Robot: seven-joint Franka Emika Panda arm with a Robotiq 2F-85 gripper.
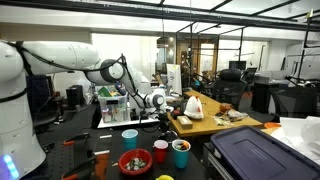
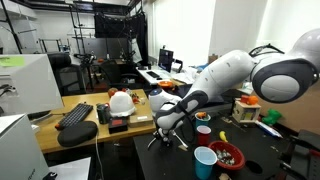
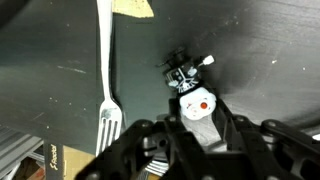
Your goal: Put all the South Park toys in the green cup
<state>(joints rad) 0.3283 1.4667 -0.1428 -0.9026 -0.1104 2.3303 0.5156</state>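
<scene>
In the wrist view a small South Park toy (image 3: 197,103), with a white face, a red spot and a dark body, lies on the dark table between my gripper's (image 3: 201,118) jaws. The jaws press on its sides, so the gripper is shut on it, low over the table. In both exterior views the gripper (image 1: 163,114) (image 2: 164,128) points down at the dark table beside the wooden desk. The green cup (image 1: 181,153) stands upright toward the table's front, next to a red cup (image 1: 160,152). It is well apart from the gripper.
A metal fork (image 3: 107,80) lies on the table just left of the toy. A light-blue cup (image 1: 130,138) (image 2: 205,161) and a red bowl (image 1: 135,162) (image 2: 228,154) holding small things stand near the cups. A cluttered wooden desk (image 1: 205,125) borders the table.
</scene>
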